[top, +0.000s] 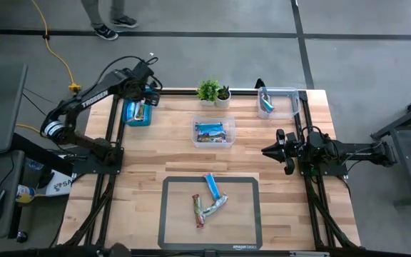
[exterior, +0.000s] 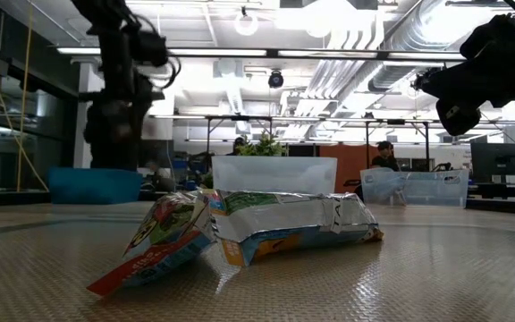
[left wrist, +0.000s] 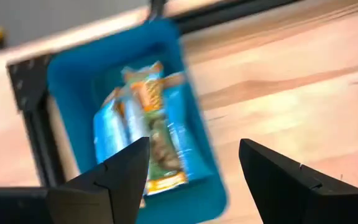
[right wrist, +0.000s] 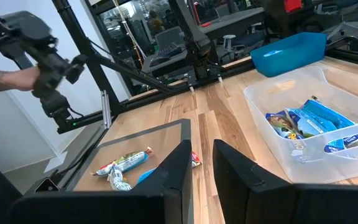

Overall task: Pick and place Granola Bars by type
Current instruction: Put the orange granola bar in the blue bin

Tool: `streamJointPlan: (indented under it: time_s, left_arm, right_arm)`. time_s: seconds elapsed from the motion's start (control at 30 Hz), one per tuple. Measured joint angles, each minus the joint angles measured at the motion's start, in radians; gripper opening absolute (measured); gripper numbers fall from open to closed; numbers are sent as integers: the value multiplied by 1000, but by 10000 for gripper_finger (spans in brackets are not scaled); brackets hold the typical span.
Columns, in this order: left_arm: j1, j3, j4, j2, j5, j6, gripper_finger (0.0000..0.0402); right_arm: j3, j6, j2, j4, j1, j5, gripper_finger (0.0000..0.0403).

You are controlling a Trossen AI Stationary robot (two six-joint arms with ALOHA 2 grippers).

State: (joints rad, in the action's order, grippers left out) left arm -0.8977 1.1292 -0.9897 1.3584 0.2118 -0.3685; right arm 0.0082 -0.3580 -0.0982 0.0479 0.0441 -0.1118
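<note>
Wooden worktop (top: 155, 153) with a grey mat (top: 168, 214) at its front edge. Two small potted plants (top: 213, 93) stand at the back edge. Yellow cable (top: 57, 57) runs across the floor on the left, where a person's shoes (top: 113, 27) show

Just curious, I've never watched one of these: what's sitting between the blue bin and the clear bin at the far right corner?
In the high view, two small potted plants stand at the table's back edge between the blue bin and the clear bin.
</note>
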Motion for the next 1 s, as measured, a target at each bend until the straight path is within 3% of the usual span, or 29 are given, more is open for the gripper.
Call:
streamJointPlan:
  time_s: [0.27, 0.73, 1.0]
  left_arm:
    - [175, 79, 23, -82, -70, -2, 245]
    - [561, 340, 94, -91, -128, 8, 245]
    - [760, 372, 187, -91, -178, -13, 245]
  right_arm:
    - [0, 0, 0, 0, 0, 0, 52]
    - [0, 0, 0, 0, 0, 0, 52]
    - [0, 0, 0, 0, 0, 0, 47]
